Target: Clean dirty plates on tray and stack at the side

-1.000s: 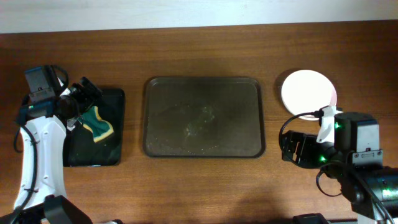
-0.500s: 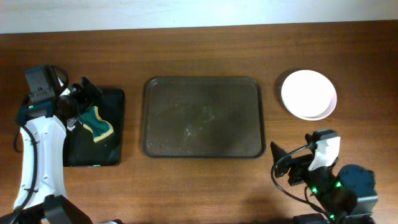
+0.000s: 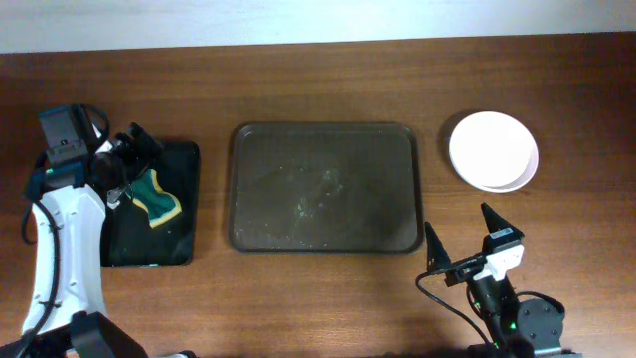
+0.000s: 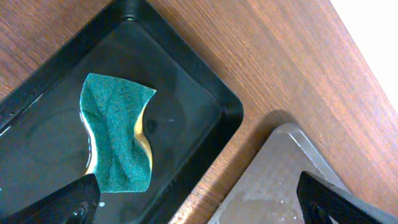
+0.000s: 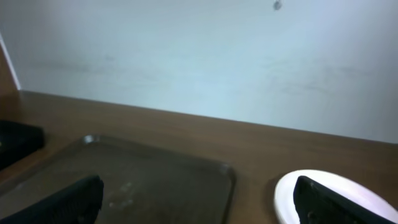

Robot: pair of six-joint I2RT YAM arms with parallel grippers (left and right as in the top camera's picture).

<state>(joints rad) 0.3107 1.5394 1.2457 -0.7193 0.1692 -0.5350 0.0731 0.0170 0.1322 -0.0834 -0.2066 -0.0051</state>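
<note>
The large dark tray (image 3: pixel 325 187) lies mid-table with no plates on it, only wet smears. It also shows in the left wrist view (image 4: pixel 273 180) and the right wrist view (image 5: pixel 137 177). The white plates (image 3: pixel 493 150) sit stacked on the table at the right, seen low in the right wrist view (image 5: pixel 329 186). My left gripper (image 3: pixel 127 164) is open above the black tray's right part (image 4: pixel 199 199). My right gripper (image 3: pixel 467 244) is open and empty near the front edge, below the stack (image 5: pixel 199 199).
A smaller glossy black tray (image 3: pixel 179 239) at the left holds a green and yellow sponge (image 3: pixel 156 197), also in the left wrist view (image 4: pixel 118 134). A pale wall (image 5: pixel 199 56) stands behind the table's far edge.
My right arm has drawn back from the plate stack toward the table's front edge, gripper open. The left arm and sponge have not moved.
</note>
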